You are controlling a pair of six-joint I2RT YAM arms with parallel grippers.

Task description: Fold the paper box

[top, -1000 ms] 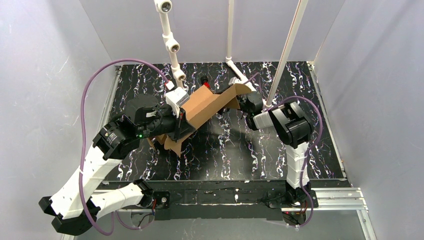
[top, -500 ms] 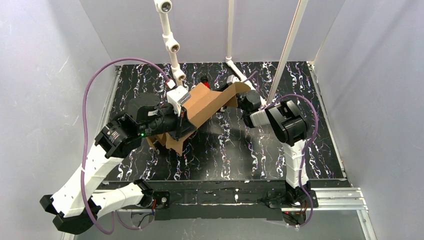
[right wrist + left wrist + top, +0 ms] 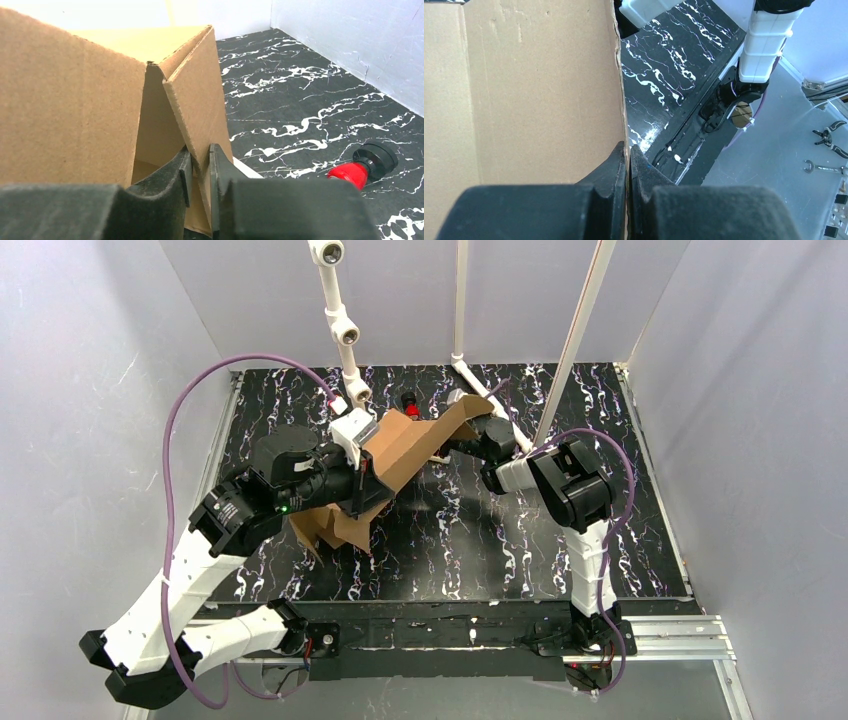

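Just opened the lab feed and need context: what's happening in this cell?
Two arms are folding a paper box, holding it up between them over the table. The left claw is shut on the edge of a large panel at the box's left end. The right claw pinches a flap at the far right end. The box is only partly formed, with flaps hanging loose near the left arm.

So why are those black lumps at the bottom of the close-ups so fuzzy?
Left wrist view: the left gripper sits too close to the lens, so it blurs; the box is sharp, the table glares. Right wrist view: the right gripper blurs likewise, the wall washed out. Top view: even light, sharp.
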